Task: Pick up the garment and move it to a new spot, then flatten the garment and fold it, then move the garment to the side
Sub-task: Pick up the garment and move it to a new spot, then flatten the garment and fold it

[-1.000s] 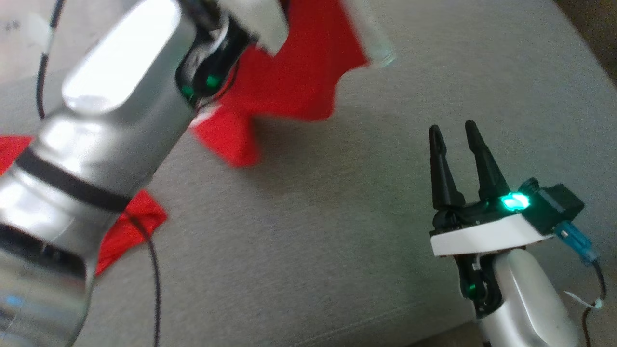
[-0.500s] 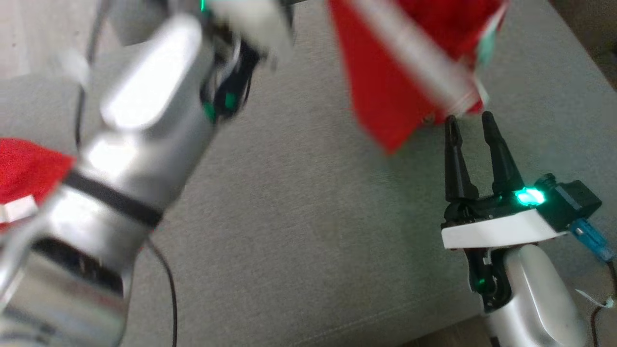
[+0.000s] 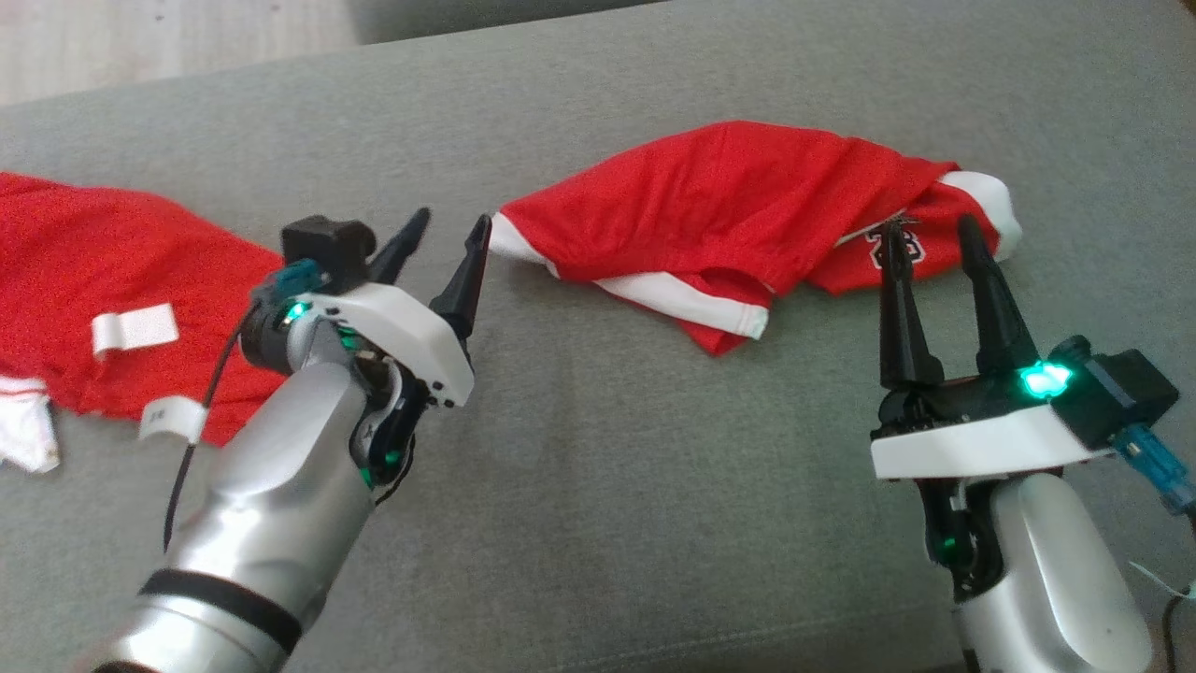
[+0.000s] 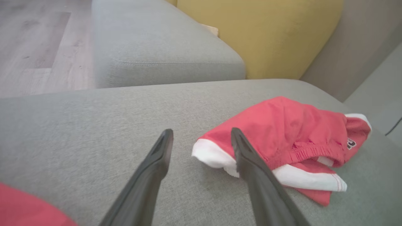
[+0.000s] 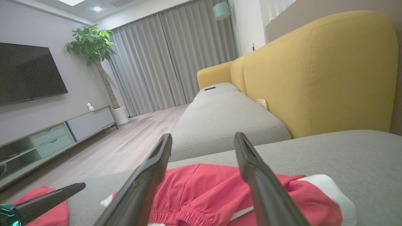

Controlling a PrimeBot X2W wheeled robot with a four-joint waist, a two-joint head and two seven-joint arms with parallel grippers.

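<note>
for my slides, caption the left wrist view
Open left gripper by the crumpled red garment on a grey sofa cushion

Your views are bright and evenly lit, shadows faint on the sofa (image 3: 607, 523). Ceiling light (image 5: 97, 8) glares slightly; wrist views bend at edges.

Pretty normal living room tbh. Long grey fabric sofa seat (image 3: 598, 542) with a mustard-yellow padded backrest (image 5: 317, 72), and a pale wood-plank floor (image 5: 125, 150). Grey floor-length curtains (image 5: 169, 59) hang at the far end, with a leafy potted tree (image 5: 91, 40) beside them. A dark flat-screen TV (image 5: 28, 73) hangs on a grey wall (image 5: 31, 37) above a low cabinet with pale green drawers (image 5: 53, 139). The recessed ceiling spotlights (image 5: 97, 8) are on.
</note>
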